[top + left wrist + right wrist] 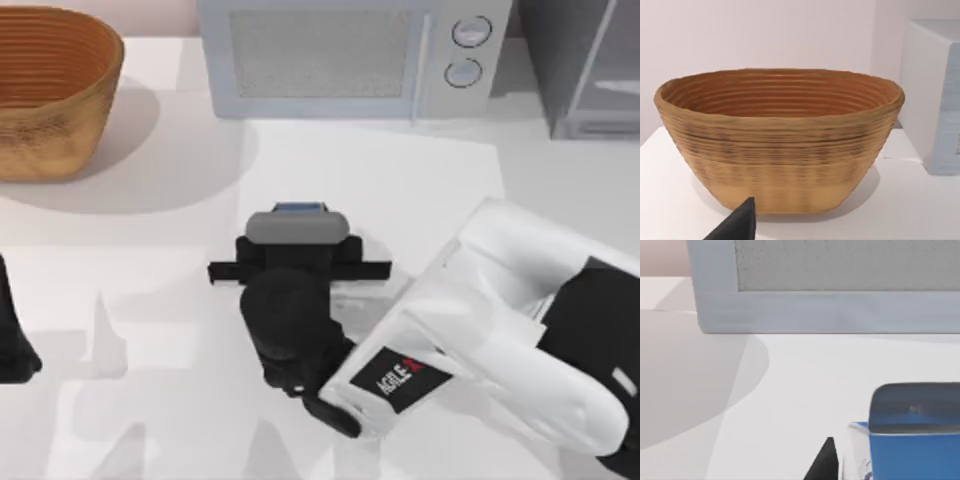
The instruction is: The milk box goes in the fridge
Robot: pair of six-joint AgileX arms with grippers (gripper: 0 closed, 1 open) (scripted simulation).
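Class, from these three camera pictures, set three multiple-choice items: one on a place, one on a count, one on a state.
1. Where does the woven tan basket stand?
A. the table's far left
B. the table's far right
C. on the microwave

2. How many round dials has the pale grey microwave?
A. one
B. two
C. four

3. What is the state of the small blue milk box?
A. inside the dark grey fridge
B. lying in the basket
C. on the white table, with the right gripper over it

Answers:
1 A, the top view shows it at the far left corner.
2 B, two dials sit one above the other beside the door.
3 C, its blue top peeks out beyond the gripper in the top view.
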